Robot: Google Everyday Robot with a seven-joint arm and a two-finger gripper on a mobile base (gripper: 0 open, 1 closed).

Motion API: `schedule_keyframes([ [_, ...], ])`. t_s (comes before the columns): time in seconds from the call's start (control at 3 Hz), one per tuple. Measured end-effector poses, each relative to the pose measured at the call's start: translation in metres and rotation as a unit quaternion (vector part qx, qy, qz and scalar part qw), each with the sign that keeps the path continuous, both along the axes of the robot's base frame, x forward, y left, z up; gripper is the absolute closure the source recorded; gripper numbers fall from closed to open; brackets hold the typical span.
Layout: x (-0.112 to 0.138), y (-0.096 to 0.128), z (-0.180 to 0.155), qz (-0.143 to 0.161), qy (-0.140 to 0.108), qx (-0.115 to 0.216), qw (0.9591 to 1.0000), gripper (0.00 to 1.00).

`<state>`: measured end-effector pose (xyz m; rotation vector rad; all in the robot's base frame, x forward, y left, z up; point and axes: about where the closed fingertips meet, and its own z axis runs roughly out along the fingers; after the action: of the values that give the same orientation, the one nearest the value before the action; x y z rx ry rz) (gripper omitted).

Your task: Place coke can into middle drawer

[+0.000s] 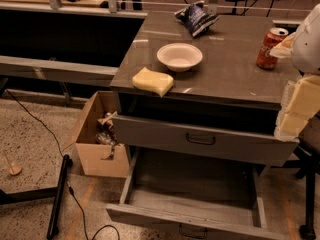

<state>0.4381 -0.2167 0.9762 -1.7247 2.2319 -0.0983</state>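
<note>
The middle drawer stands open without the coke can, which sits upright on the countertop; the gripper hangs at the right edge, probably empty-handed; its fingers are spread wide.

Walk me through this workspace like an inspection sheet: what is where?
Surface: glossy grey cabinet top, with several things spread over it.
Job's things: small red coke can upright on the right of the top; wide grey middle drawer pulled out, nothing seen inside.
Clutter: round white bowl; yellow sponge block at the front edge; crumpled blue-and-white snack bag at the back.
Gripper: pale gripper at the right edge, just beside the can; contact unclear.
Cables: thin black cable trailing over the floor on the left.
Surroundings: open cardboard box on the floor beside the cabinet; upper grey drawer slightly out.
</note>
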Motion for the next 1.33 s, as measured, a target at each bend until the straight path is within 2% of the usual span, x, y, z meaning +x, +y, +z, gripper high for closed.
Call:
schedule_keyframes([
  [0.33,0.0,0.0,0.001,0.002,-0.004,0.002,1.0,0.0],
  [0.67,0.014,-0.017,-0.003,-0.009,-0.031,0.04,0.9987,0.0],
  [1.0,0.059,-0.07,0.001,-0.058,-0.113,0.132,0.983,0.0],
  [1.33,0.118,-0.116,0.013,-0.09,-0.198,0.233,0.9479,0.0],
])
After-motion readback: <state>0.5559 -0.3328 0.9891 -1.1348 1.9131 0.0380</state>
